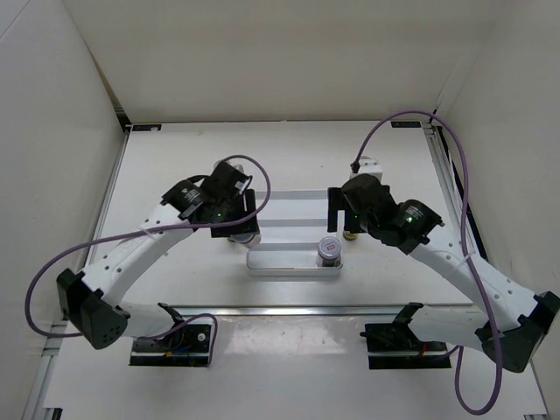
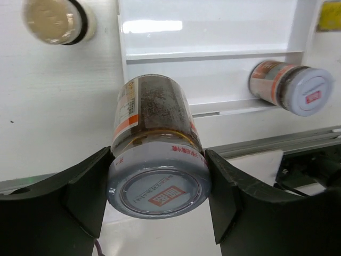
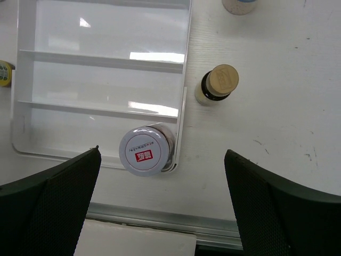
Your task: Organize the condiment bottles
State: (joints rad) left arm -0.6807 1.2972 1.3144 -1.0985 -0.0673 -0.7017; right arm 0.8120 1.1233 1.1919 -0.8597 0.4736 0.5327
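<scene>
**Grip state.** The left gripper (image 2: 158, 181) has its jaws pinching a squat brown jar (image 2: 154, 114) just below its silver lid, at the left wall of the white tray (image 3: 106, 37). The jar's base is clear of the counter (image 3: 277, 106). The right gripper (image 3: 162, 151) has its jaws spread and holds nothing. It hovers over the tray's right end.

**Hazards.**
- The hold sits high on a smooth, round body, so the jar could swivel or slide in the jaws.
- If the jar is carried too low, its base would likely strike the tray wall or a ridge. The jar would then tip, or the tray would be pushed.
- A descent of the right gripper could knock over the bottle just beside the tray.

**Count.**
- Squat jars, two: the held one, and a second jar (image 3: 145, 151) upright at the right end of the nearest channel.
- Slim tan-capped bottles, two: one slim bottle (image 3: 217, 84) on the counter just beside the tray's right wall, and the other slim bottle (image 2: 53, 20) left of the tray.
- White bottles, two: a white bottle (image 3: 240, 5) cut by the frame edge. A second one is partly in view behind the left gripper.
- Trays, one, with three channels.
</scene>
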